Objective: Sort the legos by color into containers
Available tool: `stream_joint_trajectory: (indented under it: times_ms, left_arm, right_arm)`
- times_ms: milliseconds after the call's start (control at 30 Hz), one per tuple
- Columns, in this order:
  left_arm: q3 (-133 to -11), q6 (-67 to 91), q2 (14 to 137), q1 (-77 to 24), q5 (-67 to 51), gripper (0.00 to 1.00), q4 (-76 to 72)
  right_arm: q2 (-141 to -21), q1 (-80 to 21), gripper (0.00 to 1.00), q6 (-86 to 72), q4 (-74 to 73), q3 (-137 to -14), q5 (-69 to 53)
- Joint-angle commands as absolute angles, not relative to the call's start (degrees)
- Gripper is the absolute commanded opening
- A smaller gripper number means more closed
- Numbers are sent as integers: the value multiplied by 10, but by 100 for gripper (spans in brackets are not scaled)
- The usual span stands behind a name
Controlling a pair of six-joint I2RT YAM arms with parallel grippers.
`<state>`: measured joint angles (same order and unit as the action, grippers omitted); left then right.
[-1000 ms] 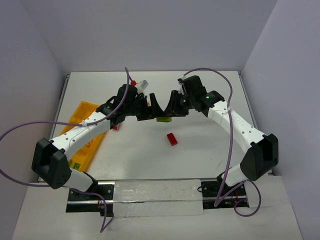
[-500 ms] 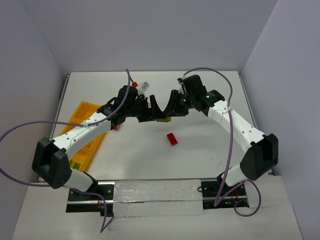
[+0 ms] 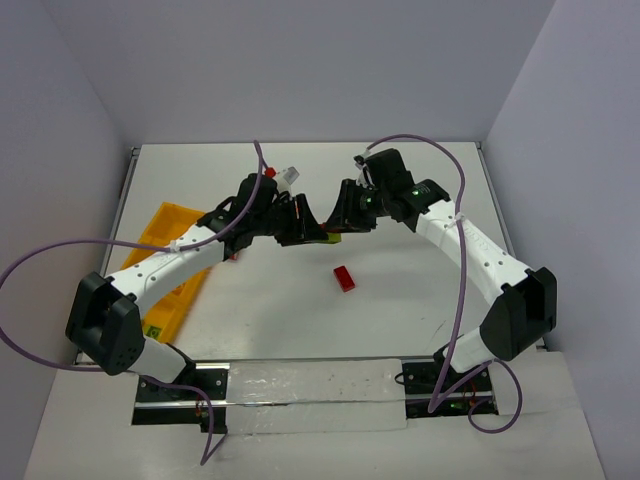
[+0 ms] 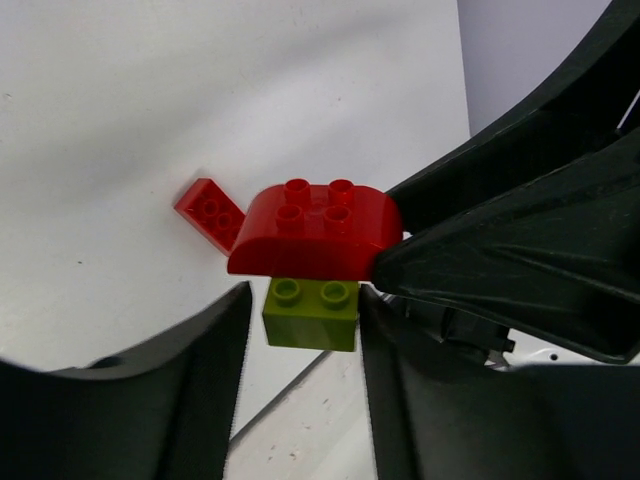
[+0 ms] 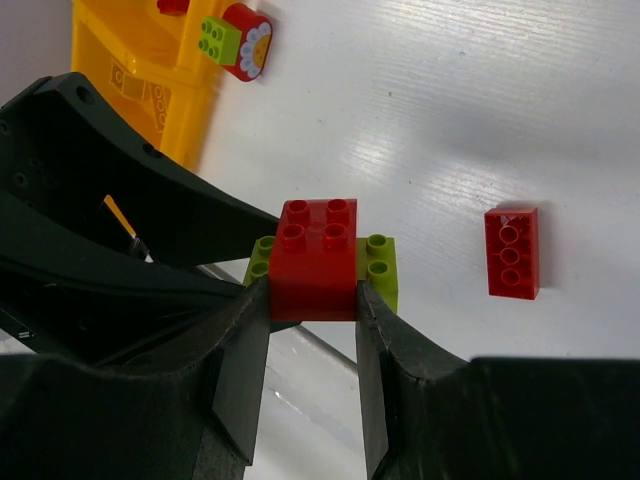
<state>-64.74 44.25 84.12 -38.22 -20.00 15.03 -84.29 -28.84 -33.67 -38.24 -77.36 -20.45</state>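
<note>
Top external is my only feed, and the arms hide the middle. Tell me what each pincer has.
Observer: The right pincer is shut on a red brick, which has a lime green brick stuck to it.
Operator: Report the left one.
Observer: The left pincer straddles that lime green brick. A sliver of table shows beside one finger, so it is not clamped yet.
Operator: Check beside the tray.
Observer: A loose clump, lime green on a round red flower piece, lies on the table by the yellow tray.
</note>
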Motion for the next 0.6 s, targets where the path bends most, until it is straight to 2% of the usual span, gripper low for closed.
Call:
stream_joint_trajectory:
  times_ms: [0,33,100,133,433,567]
  left_arm:
    - [-645,444,840,-386,-194,40,118]
    - [-645,443,839,-386,-193,38,119]
    - [-648,438,840,-386,-188,5,129]
    - [-651,435,841,-386,-182,0,136]
    - [-614,427,804,-386,-136,0,190]
    - [-599,420,789,-386,-98,0,223]
  right_arm:
    - [-840,-285,0,-344,-377,-802,-220]
    - [-840,-285,0,-345,-376,-802,-220]
    - [-837,-284,0,-346,-376,-801,-219]
    - [-836,-283,0,-348,-376,-800,-217]
    - [-800,-189,0,-402,-319,-749,-258]
    - [-804,-173,0,-402,-318,-762,-265]
